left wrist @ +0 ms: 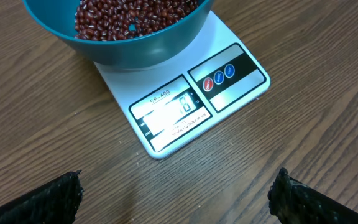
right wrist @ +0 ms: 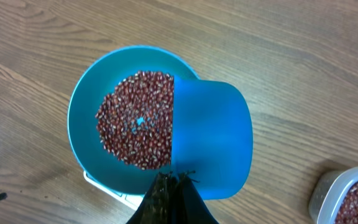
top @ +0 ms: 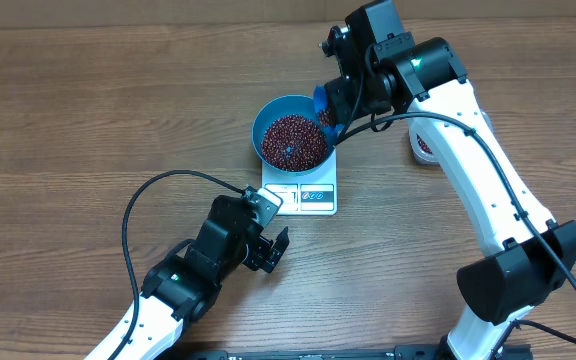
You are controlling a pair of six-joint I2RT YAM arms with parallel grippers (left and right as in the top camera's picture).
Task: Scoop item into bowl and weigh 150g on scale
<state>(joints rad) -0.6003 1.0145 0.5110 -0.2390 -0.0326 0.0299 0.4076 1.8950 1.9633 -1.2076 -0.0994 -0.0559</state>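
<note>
The wooden table [top: 68, 120] carries everything. From the right, the right gripper [right wrist: 174, 186] reaches over the far middle, its fingers pinched together on the handle of a small blue scoop [right wrist: 213, 143]. The left gripper [top: 276, 250] hangs near the front, its fingers wide apart and holding nothing, pointed at the scale [top: 313, 192]. That white scale sits mid-table with its display lit, the digits too blurred to read. The blue bowl [top: 259, 130] stands on its far part. A clear tub [right wrist: 322, 186] sits well apart to the right. The scoop is over the bowl's right rim. The beans [top: 293, 140] are heaped in the bowl.
</note>
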